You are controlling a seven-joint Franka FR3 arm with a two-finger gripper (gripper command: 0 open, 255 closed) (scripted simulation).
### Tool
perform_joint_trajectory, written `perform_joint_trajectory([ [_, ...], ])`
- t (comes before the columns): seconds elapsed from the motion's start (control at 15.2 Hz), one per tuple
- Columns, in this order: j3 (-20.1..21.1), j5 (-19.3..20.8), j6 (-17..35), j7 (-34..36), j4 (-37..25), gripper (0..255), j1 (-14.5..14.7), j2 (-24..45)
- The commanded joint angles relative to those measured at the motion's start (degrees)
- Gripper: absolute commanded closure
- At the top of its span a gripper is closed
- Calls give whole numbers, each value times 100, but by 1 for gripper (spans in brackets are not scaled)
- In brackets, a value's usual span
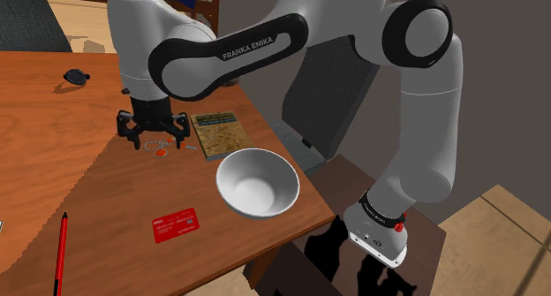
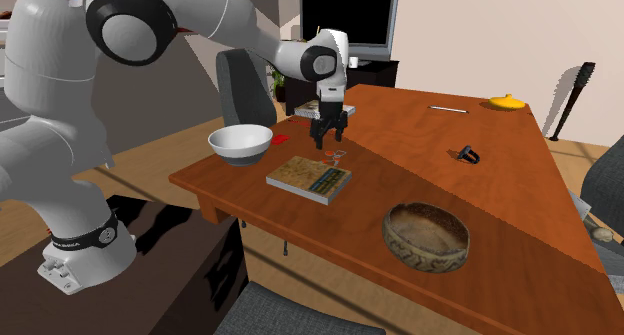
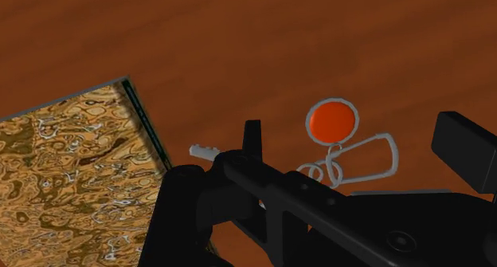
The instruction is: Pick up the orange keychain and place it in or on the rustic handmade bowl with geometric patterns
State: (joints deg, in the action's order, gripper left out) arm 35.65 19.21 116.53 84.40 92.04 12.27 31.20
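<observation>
The keychain (image 3: 332,120) is an orange disc on silver wire rings with a small key; it lies on the wooden table (image 1: 79,162) beside a book. My black gripper (image 1: 154,132) hangs open directly over the keychain (image 1: 159,148), close to the tabletop. In the wrist view the disc sits between the spread fingers (image 3: 466,146), which do not touch it. In the second exterior view the gripper (image 2: 328,140) stands just over the keychain (image 2: 335,155). The brown patterned bowl (image 2: 428,236) rests near the table's front edge, well to the right of the gripper in that view.
A brown-covered book (image 1: 221,133) lies next to the keychain. A white bowl (image 1: 258,181) sits by the table edge nearest the stand. A red card (image 1: 177,224), a red pen (image 1: 60,250) and a small dark object (image 1: 77,76) lie on the table. A yellow thing (image 2: 507,103) sits at the far side.
</observation>
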Motion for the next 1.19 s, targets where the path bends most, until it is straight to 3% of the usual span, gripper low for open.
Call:
perform_joint_trajectory([
  [0.0, -26, 43, 133, 39, 86, 0, 12, 54],
  [0.66, -66, 103, 281, 75, 160, 0, 32, 141],
  [0.73, -66, 103, 281, 75, 160, 255, 32, 141],
  [1.12, -59, 102, 275, 98, 162, 255, 50, 135],
])
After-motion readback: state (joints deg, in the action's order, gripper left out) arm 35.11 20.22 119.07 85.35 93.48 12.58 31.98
